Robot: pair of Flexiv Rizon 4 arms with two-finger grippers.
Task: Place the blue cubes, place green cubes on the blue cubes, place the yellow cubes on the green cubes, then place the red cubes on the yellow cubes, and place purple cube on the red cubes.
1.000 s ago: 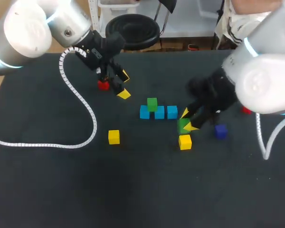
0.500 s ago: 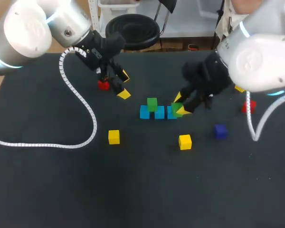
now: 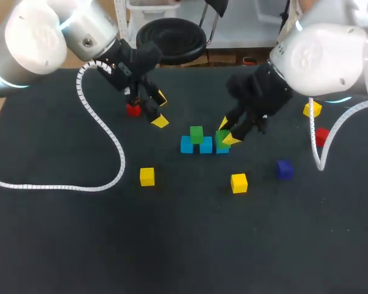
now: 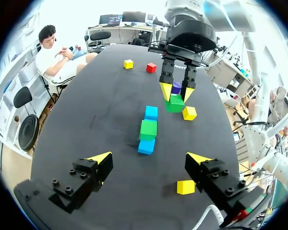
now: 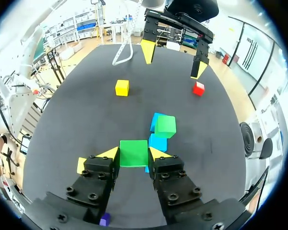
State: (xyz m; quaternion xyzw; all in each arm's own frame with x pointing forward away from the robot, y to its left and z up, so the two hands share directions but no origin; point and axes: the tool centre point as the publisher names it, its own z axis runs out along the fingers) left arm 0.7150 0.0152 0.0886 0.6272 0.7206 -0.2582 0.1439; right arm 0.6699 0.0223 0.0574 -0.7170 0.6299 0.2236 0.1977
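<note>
So, our left arm comes in from the far left corner and angles down toward the middle of the table. The left gripper hangs low over the surface with its fingers spread wide and nothing between them. A red cube sits just left of that gripper, beside the fingers rather than between them. A white cable trails off the arm and loops across the left side of the black table. Nearer to us, a yellow cube sits on its own.

In the middle we've got the three blue cubes in a left-to-right row, close together. One green cube sits on top, straddling the left and middle blue ones.

Our right arm comes in from the far right corner and bends down and left toward the row. The right gripper is clamped on a second green cube, with a yellow tip pressed against each side. That cube is over the right end of the blue row, just beside the first green one. We honestly can't tell if it's touching the blue cubes underneath.

Right of the row and nearer to us is another yellow cube, with the purple cube a bit further right. Over by the right edge sit a third yellow cube and a second red cube, close together.
</note>
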